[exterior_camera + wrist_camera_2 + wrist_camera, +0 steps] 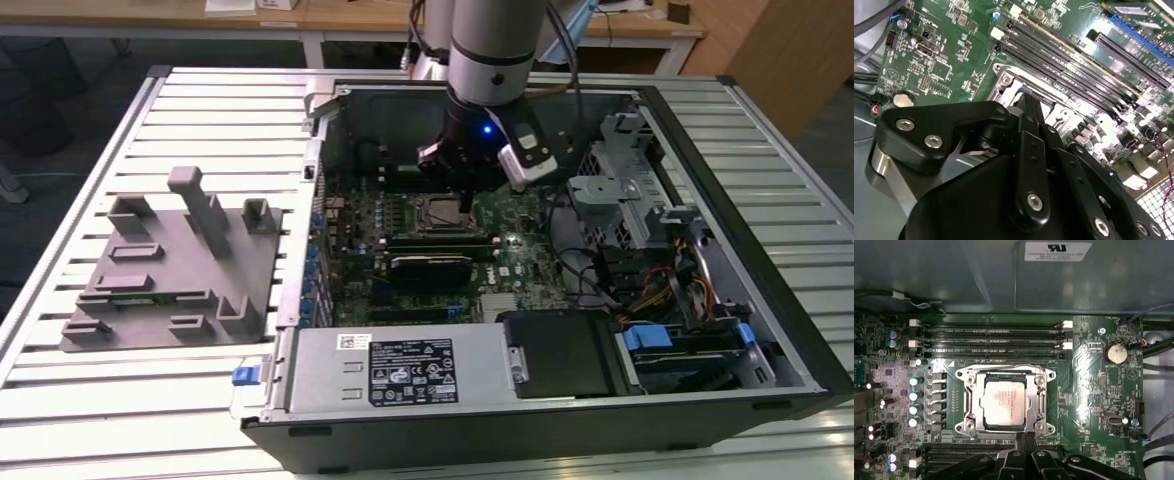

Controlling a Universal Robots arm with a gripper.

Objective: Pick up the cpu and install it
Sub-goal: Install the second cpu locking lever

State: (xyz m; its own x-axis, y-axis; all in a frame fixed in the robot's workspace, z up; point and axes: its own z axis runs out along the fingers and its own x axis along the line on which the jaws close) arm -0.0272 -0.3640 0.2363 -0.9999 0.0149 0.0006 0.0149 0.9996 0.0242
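The cpu, a flat square chip with a pale silver top, lies flat inside the metal socket frame on the green motherboard. My gripper hangs close above the socket's edge, beside the chip, with its black fingers pressed together and nothing between them. In the second wrist view the gripper points down at the socket's rim. In the exterior view the gripper is inside the open computer case, over the socket.
Empty memory slots run alongside the socket, and a coin battery sits nearby. The case holds a power supply, a drive cage and cables. A grey fixture lies on the slatted table at the exterior view's left.
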